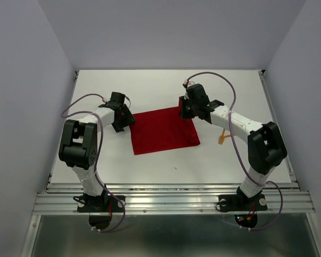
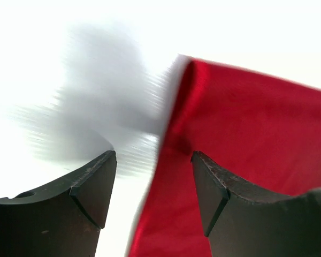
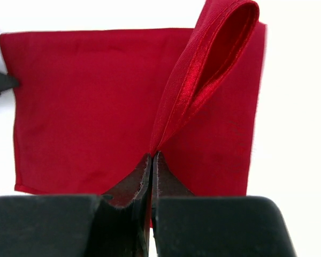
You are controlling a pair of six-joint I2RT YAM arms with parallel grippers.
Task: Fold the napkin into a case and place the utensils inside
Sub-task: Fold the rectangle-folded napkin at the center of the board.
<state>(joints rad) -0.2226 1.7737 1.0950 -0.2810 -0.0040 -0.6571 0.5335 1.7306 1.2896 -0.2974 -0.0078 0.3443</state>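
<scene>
**Right gripper pinching a napkin fold; left gripper open at the left edge**

Top view: the napkin [image 1: 163, 130] lies mid-table [image 1: 150, 85]. Its long axis runs left to right, slightly skewed, with the left end nearer the near edge. Bare table borders it on all sides, widest toward the right. The left gripper [image 1: 123, 120] sits at its left edge and the right gripper [image 1: 186, 110] at its far right corner. The orange utensils [image 1: 223, 138] lie right of the napkin, apart from it. The right arm mostly hides them, so their direction cannot be told.

Left wrist view: blurred. The fingers [image 2: 93, 184] stand apart, one over bare table and one over red cloth, with the napkin's edge between them. Whether they touch it cannot be told.

Right wrist view: the fingers [image 3: 134, 184] are pressed together on a raised fold that loops up off the flat layer.
</scene>
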